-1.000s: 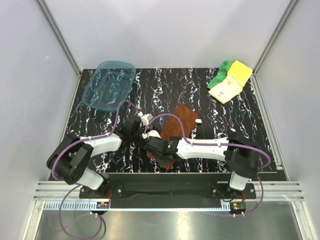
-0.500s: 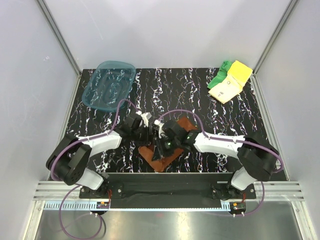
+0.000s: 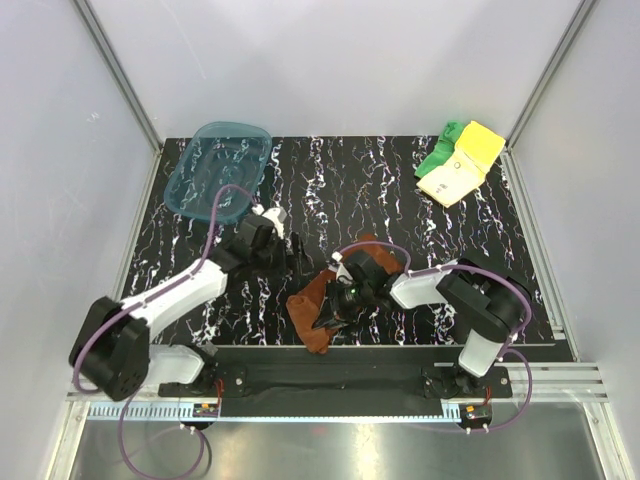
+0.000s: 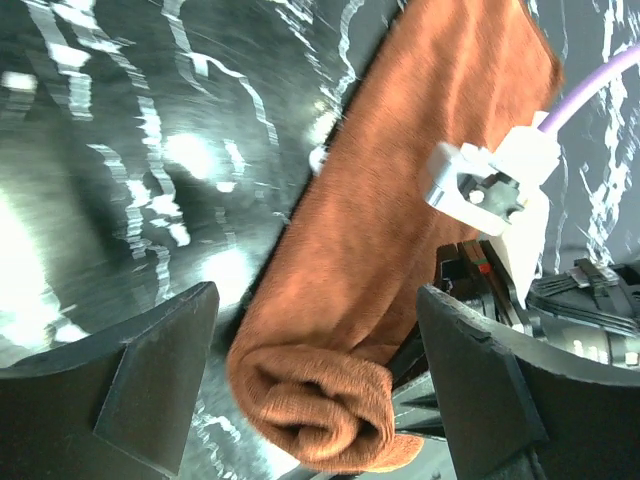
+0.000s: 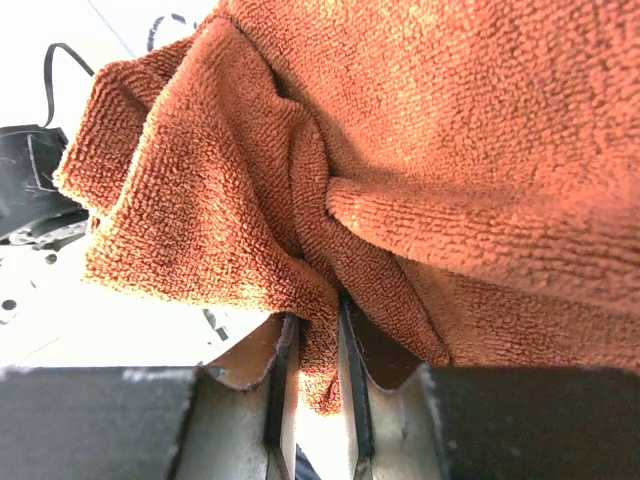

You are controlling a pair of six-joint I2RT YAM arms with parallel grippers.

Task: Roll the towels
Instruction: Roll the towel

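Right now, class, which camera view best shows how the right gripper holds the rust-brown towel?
The right wrist view: a fold of the rust-brown towel is pinched in the right gripper, close up. The left wrist view shows the towel's length and curled end, not the pinch. The top view shows it small, with the grip hidden.

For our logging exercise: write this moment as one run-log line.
left gripper: open, empty | right gripper: shut on rust-brown towel, one end curled | yellow towel, green towel: far right corner

We see a black counter (image 3: 400, 190) veined with white, closed in by pale grey walls (image 3: 330, 60) on aluminium posts (image 3: 115, 70), a steel sheet (image 3: 330, 450) in front.
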